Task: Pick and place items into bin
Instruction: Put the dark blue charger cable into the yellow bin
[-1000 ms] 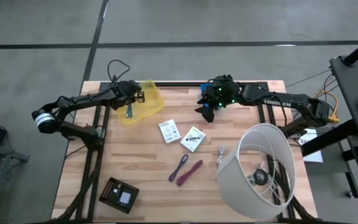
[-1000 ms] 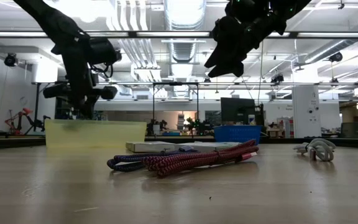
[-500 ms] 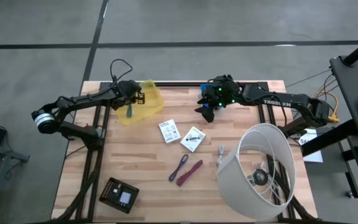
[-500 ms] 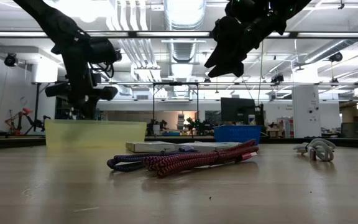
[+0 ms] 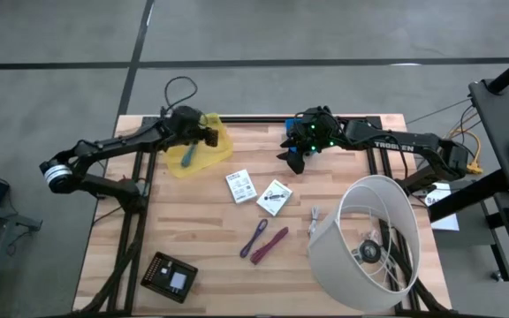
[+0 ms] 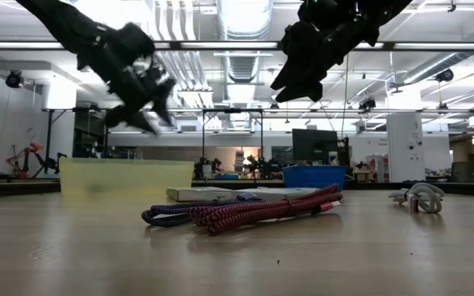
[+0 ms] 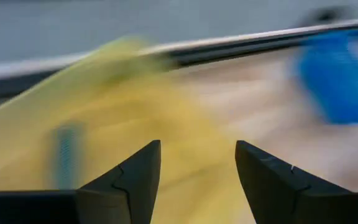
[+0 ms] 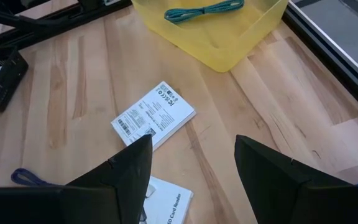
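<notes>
Teal cord (image 5: pixel 189 155) lies in the yellow bin (image 5: pixel 212 155), below the left gripper's (image 5: pixel 208 137) spread, empty jaws.

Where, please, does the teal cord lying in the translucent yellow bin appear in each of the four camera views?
High view: the teal cord lies inside the translucent yellow bin, upper left of the table.
Low view: not distinguishable; only the bin's front wall shows, at left.
Left wrist view: a blurred teal streak on yellow.
Right wrist view: stretched across the bin's floor.
Shared landmark: the yellow bin.
</notes>
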`<state>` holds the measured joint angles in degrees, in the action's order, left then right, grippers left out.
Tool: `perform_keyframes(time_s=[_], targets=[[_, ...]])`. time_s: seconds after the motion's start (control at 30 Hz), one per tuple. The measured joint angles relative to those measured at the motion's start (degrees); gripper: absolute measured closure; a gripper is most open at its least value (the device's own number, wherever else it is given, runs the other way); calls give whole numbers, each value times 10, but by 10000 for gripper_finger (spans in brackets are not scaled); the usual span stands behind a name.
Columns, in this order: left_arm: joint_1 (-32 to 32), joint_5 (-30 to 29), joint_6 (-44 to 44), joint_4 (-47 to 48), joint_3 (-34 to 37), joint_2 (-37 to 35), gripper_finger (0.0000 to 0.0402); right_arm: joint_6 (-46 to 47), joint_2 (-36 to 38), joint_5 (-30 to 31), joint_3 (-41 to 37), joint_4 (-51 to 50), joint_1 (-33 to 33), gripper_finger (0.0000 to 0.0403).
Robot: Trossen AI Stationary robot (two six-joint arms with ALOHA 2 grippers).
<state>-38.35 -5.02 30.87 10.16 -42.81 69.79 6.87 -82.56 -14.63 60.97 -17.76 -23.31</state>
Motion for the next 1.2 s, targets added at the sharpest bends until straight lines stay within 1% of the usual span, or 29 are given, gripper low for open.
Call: perform_keyframes(time_s=[0.1, 0.2, 0.27, 0.33, 0.4, 0.63, 0.7, 0.87, 0.93, 1.03, 1.2], targets=[[12, 132, -40, -123, 0, -15, 210, -4, 0, 0, 0, 0, 0, 188], [30, 250, -34, -246, 0, -22, 210, -8, 0, -1, 0, -2, 0, 188], [49, 289, -7, -323, 0, -23, 210, -18, 0, -2, 0, -16, 0, 188], [69, 297, 14, -373, 0, -22, 210, -28, 0, -2, 0, -31, 0, 188], [89, 296, 17, -394, 0, -22, 210, -39, 0, -2, 0, -45, 0, 188], [147, 269, 19, -390, 0, -16, 210, -48, 0, -2, 0, -83, 0, 188], [165, 248, 19, -375, 0, -15, 210, -55, 0, -2, 0, -97, 0, 188], [225, 146, 20, -274, -2, -15, 210, -71, 0, 1, 0, -122, 0, 188], [251, 109, 37, -249, -3, -15, 210, -71, 0, 1, 0, -120, 0, 188], [291, 58, 63, -231, -2, -15, 210, -74, 0, 1, 0, -114, 0, 188], [352, -33, 78, -231, -5, -15, 210, -87, 0, 3, 0, -115, 0, 188]])
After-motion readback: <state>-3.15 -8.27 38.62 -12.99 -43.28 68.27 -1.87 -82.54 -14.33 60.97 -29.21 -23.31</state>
